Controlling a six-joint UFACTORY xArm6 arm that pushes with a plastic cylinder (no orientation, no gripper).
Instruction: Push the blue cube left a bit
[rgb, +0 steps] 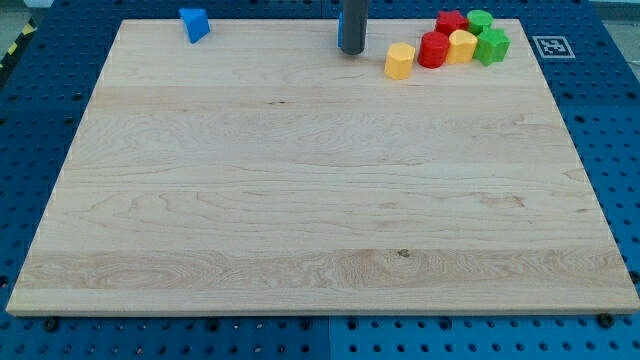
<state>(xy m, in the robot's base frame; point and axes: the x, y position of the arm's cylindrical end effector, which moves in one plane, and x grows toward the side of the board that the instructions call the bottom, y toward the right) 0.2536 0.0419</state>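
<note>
My tip (353, 52) touches the wooden board (320, 200) near its top edge, a little right of the middle. A blue block, likely the blue cube (341, 36), shows only as a thin strip along the rod's left side; the rod hides the rest. The tip is against it or just in front of it; I cannot tell whether they touch. Another blue block (193, 24), wedge-like in shape, sits at the board's top left, far to the left of the tip.
A yellow block (400, 61) lies just right of the tip. Further right is a tight cluster: a red cylinder (433, 50), a yellow block (462, 46), a red block (451, 22), a green block (480, 20) and a green star-like block (492, 46). A black-and-white marker (550, 45) lies off the board's top right corner.
</note>
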